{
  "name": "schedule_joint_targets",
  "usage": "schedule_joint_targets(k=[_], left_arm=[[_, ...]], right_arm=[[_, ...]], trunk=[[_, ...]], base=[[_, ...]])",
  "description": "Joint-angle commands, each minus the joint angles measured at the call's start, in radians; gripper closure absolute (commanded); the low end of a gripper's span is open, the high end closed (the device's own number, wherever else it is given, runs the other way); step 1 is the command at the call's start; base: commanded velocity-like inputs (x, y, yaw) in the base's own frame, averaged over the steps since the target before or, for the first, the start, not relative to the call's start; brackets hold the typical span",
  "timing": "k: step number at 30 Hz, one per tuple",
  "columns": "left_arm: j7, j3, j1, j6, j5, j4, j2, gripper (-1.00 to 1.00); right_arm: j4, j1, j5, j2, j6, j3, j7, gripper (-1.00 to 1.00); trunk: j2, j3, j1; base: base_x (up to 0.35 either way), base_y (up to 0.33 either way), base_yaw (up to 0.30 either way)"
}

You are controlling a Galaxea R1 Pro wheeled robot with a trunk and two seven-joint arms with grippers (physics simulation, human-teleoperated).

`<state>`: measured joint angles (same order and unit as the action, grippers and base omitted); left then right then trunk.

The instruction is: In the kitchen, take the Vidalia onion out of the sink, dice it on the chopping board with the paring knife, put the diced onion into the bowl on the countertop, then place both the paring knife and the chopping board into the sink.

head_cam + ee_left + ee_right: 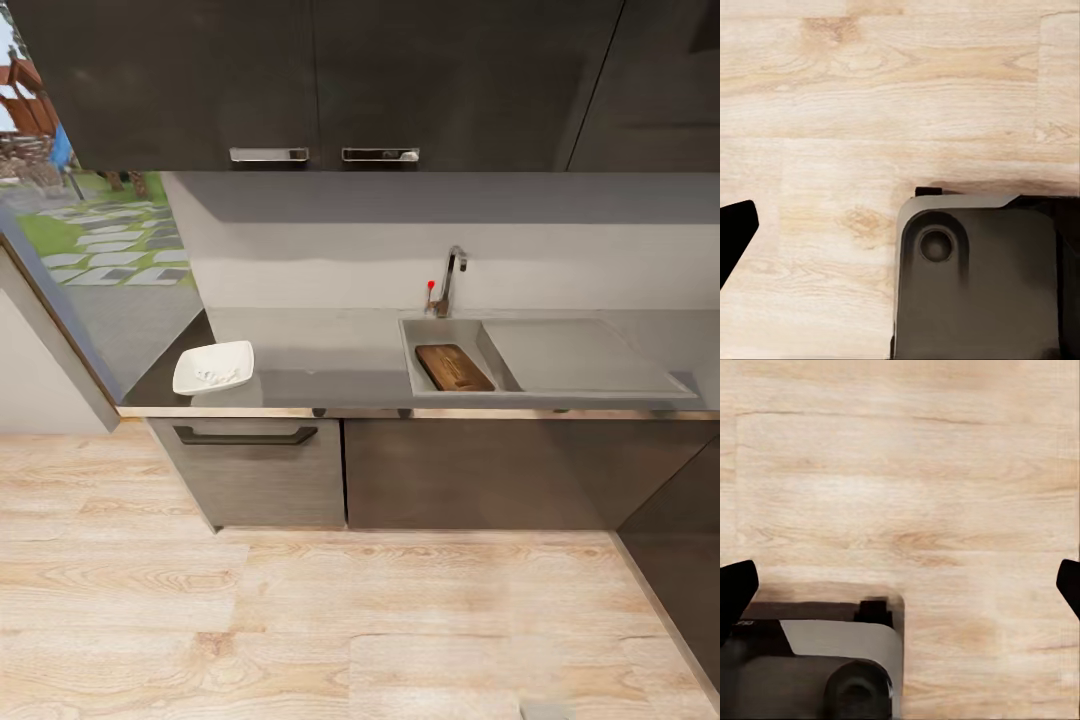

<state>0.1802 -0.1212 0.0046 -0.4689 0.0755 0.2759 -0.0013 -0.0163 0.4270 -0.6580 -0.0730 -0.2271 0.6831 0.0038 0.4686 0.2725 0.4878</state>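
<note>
The chopping board (454, 367) lies flat in the basin of the sink (430, 330), its long side running from the back wall toward the front edge. The sink is set into the grey surface (330, 355), with a drainboard (575, 355) on its right and a tap (450, 278) with a small red knob standing behind the basin. Well apart from the sink, near the left end of the surface, sits the white bowl (213, 367), with pale bits inside it too small to make out. Below the surface are dark cabinet fronts, 1 of them a drawer with a black handle (245, 435). Above hang 2 dark wall cupboards with metal handles (325, 155). A window (90, 240) at the left looks onto grass and stepping stones.

The left wrist view looks down on the pale wood floor (870, 97) and a grey part of the robot's base (975, 277); a black fingertip (733, 232) shows at the edge, and I cannot tell whether the left hand is apart or together. In the right wrist view, the right hand (900, 585) has its 2 fingertips far apart over the same floor, holding nothing.
</note>
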Motion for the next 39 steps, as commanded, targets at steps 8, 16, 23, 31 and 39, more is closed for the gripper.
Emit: schedule_joint_targets(k=[8,16,23,31,39], left_arm=[[0.005,0.0,0.0,-0.001,0.009,-0.008,0.012,-1.0],[0.005,0.001,0.0,-0.001,0.009,-0.011,0.013,-1.0],[0.008,0.002,0.0,0.008,0.009,-0.032,0.011,-1.0],[0.005,0.0,0.0,0.19,0.008,-0.11,0.004,-1.0],[0.0,-0.004,0.0,0.216,0.006,-0.242,-0.01,-1.0]], right_arm=[[-0.001,-0.149,-0.01,0.003,-0.001,0.009,0.002,-1.0],[-0.001,-0.22,-0.01,0.004,0.003,0.009,0.004,-1.0],[-0.004,-0.242,-0.012,0.003,0.004,0.006,-0.005,-1.0],[-0.007,-0.243,-0.015,0.008,0.003,0.003,-0.01,-1.0],[-0.007,-0.243,-0.017,0.007,0.003,0.003,-0.008,-1.0]], trunk=[[0.001,-0.007,0.001],[0.001,-0.02,0.001],[0.001,-0.031,0.001],[0.001,-0.044,0.001],[0.001,-0.057,0.001]], base=[[0.0,0.0,0.0],[0.0,0.0,0.0],[0.0,0.0,0.0],[0.0,0.0,0.0],[0.0,0.0,0.0]])
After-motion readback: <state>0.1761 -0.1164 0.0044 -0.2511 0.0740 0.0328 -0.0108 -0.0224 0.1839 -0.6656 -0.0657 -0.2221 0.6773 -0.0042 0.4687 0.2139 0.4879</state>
